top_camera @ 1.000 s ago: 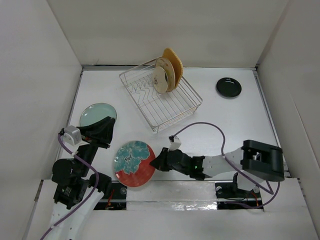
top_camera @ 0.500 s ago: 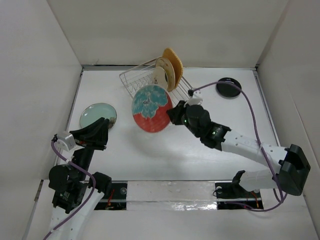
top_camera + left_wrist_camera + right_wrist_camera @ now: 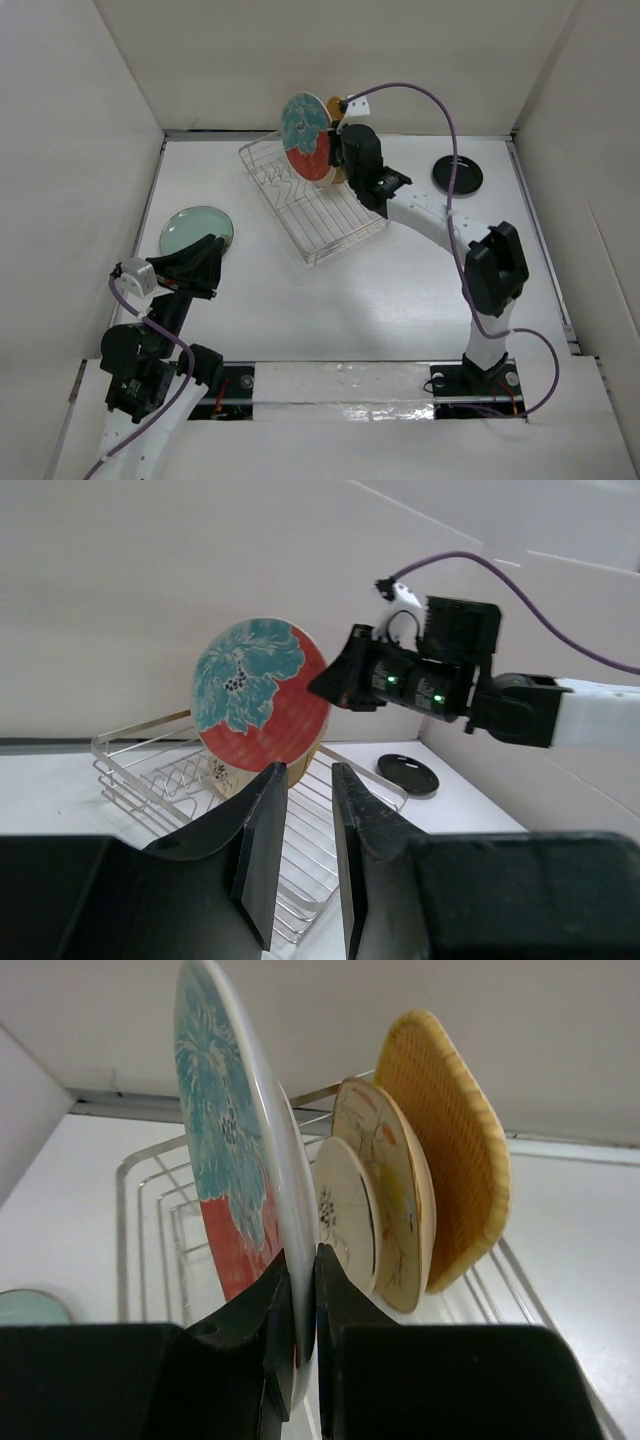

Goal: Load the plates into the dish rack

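Right wrist view showed the right fingers (image 3: 277,1305) clamped on the red plate (image 3: 215,1160), upright over the dish rack (image 3: 335,225); it wanted lowering straight, clear of the cream plate (image 3: 340,1210).

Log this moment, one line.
right gripper: shut on red flowered plate, upright over dish rack | left gripper: slightly open, empty, by pale teal plate | racked: wooden plate, beige plate, small cream plate | on table: black plate

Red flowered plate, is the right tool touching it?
Touching. In the right wrist view the right tool has its two fingers clamped on the rim of the red flowered plate, one on each face.
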